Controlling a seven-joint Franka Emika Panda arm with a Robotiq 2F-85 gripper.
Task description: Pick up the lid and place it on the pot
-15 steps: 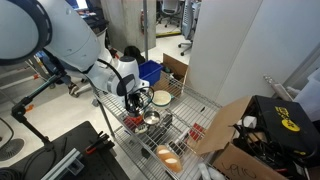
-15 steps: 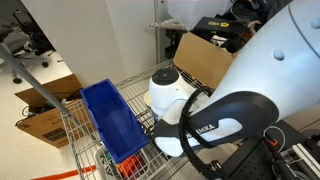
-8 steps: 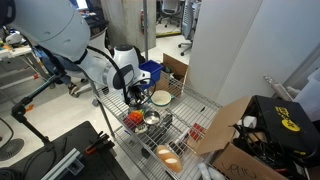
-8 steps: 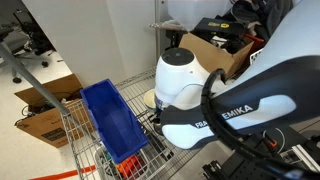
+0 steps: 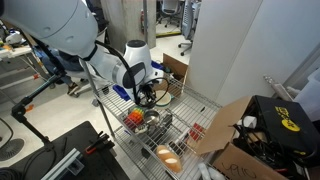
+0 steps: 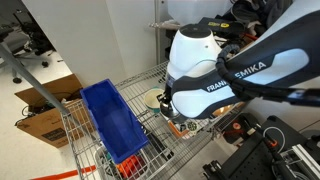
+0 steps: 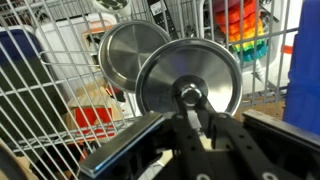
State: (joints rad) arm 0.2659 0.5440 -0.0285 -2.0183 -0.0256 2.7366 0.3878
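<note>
Silver fills the wrist view. The lid sits at centre, its face toward the camera. My gripper is clenched on the lid's central knob, with a finger on each side of it. Behind the lid, up and to the left, is a second round shiny piece that I read as the pot. The lid overlaps its lower right edge in the picture, and I cannot tell whether the two touch. Wire rack shows beneath both. A rainbow-coloured object is at upper right, and something red lies under the mesh at left.

In an exterior view, the arm bends down over the rack, with the gripper low above it. The lid is too small to make out here. The pot stands on the rack near the gripper, on the camera's side. A brown bread loaf sits well apart, at the near end. A blue bin stands behind the gripper.

In an exterior view, the arm hides part of the gripper, and I cannot make out the lid or pot. The bin sits in the rack. A cream dish lies just beside the arm.
</note>
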